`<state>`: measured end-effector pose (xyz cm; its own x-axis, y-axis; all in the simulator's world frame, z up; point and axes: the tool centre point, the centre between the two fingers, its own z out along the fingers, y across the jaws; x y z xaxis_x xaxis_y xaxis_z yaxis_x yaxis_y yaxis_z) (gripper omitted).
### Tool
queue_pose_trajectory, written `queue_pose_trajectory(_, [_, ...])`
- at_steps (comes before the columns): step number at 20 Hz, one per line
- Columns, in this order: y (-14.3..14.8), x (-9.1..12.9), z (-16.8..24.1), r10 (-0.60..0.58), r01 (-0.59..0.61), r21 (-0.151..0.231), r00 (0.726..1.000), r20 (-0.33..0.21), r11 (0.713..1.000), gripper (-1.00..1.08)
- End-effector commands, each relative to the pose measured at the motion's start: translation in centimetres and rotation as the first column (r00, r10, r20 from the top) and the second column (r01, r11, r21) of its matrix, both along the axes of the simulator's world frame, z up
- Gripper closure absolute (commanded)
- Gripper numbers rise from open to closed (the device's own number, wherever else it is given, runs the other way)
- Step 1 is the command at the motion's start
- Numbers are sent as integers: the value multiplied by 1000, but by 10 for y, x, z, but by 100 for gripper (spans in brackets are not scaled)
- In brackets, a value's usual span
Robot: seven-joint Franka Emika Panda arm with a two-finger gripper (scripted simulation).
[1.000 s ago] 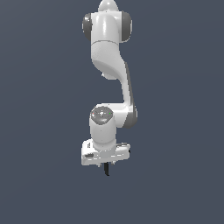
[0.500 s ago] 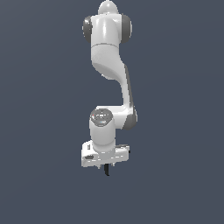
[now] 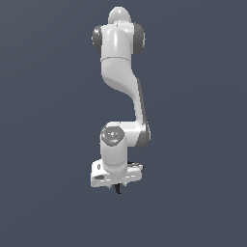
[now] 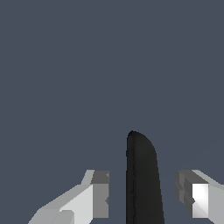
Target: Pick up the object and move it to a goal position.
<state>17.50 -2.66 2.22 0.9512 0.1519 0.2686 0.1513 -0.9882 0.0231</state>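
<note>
Arm: the white Franka Panda arm with grey joint caps (image 3: pixel 120 87) hangs down through the middle of the exterior view, shoulder at 12 o'clock, elbow joint below centre, wrist and hand toward 6 o'clock. Behind it is only a flat slate-grey backdrop (image 3: pixel 43 120).

Hand: the white two-finger gripper (image 3: pixel 117 185) sits at the arm's lowest end, its broad white body lying crosswise. In the wrist view the gripper (image 4: pixel 146 199) shows one grey-padded finger on each side, set well apart.

Object: the small black spring clamp (image 4: pixel 142 179) appears in the wrist view as a dark, slim, round-ended blade standing between the two fingers. Its long axis runs along the fingers, the rounded end pointing away from the hand toward 12 o'clock. In the exterior view the same black clamp (image 3: pixel 118 190) is a thin dark sliver sticking out under the hand, pointing down toward 6 o'clock.

Grip: a strip of backdrop shows between the clamp and each pad in the wrist view, so no contact at the tips is visible. The lower part of the clamp is cut off by the frame edge, and I cannot tell whether the hand is clamped on it.

Clamp detail: handles, loop and tip are too small or hidden to make out.
</note>
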Motion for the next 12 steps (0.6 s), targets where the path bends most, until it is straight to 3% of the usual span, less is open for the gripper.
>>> queue_pose_trajectory(1, [0, 1, 0, 0, 0, 0, 1000, 2, 1000, -20])
queue_pose_trajectory(2, [0, 1, 0, 0, 0, 0, 1000, 2, 1000, 108])
queue_pose_trajectory(12, [0, 1, 0, 0, 0, 0, 1000, 0, 1000, 108])
